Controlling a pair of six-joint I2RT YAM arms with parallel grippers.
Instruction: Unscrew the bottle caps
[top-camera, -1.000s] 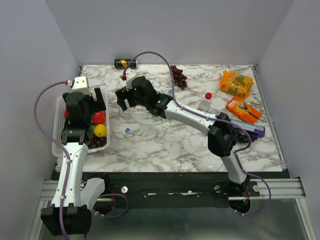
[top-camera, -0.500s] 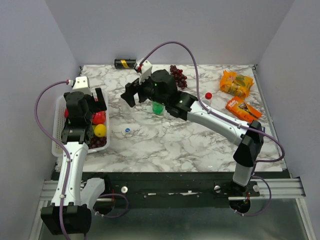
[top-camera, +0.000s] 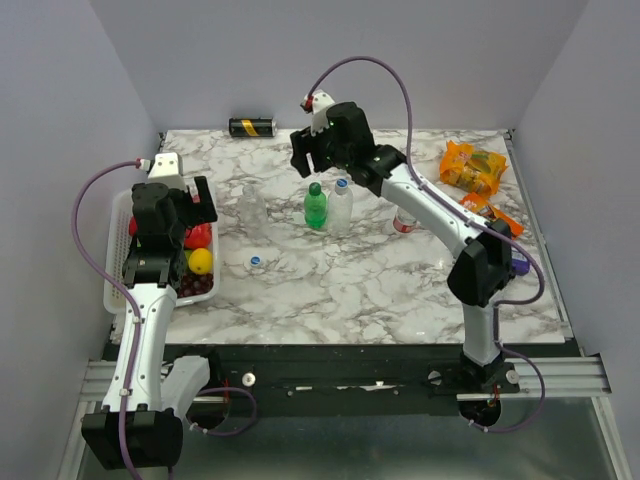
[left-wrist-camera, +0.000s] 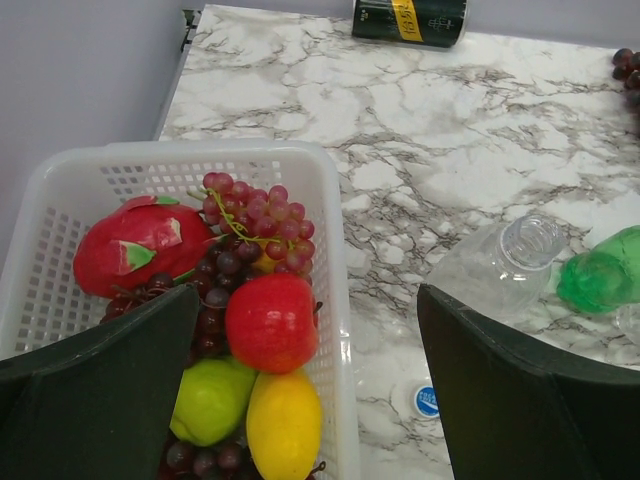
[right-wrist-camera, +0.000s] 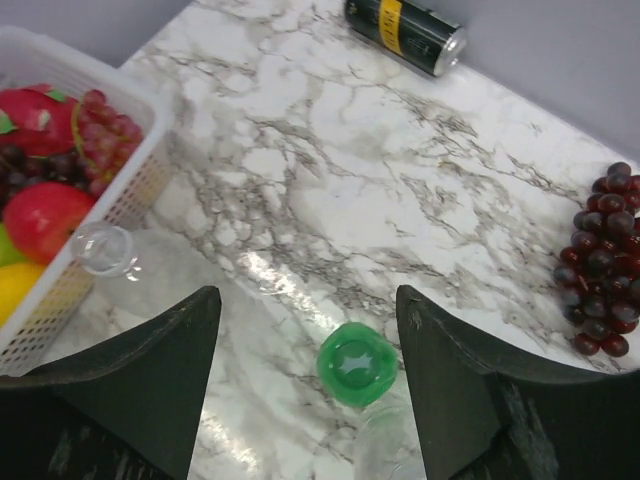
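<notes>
A translucent green bottle (top-camera: 316, 207) with a green cap stands upright mid-table. Just right of it stands a clear bottle (top-camera: 340, 203) with a blue cap. A clear bottle without a cap (top-camera: 255, 207) stands to the left. A red-label bottle (top-camera: 405, 222) is partly hidden behind my right arm. My right gripper (top-camera: 310, 160) is open, high above and behind the green bottle, whose cap (right-wrist-camera: 356, 362) shows between the fingers in the right wrist view. My left gripper (top-camera: 190, 200) is open and empty over the basket's right edge. A loose blue cap (top-camera: 255, 261) lies on the table.
A white basket (top-camera: 117, 250) of fruit sits at the left edge. A black-and-gold can (top-camera: 251, 127) lies at the back. Orange snack packs (top-camera: 472, 165) lie at the back right. Grapes (right-wrist-camera: 600, 260) lie right of the green bottle.
My right arm has swung right and back and risen, uncovering the green bottle and the two clear bottles. My left arm has not moved.
</notes>
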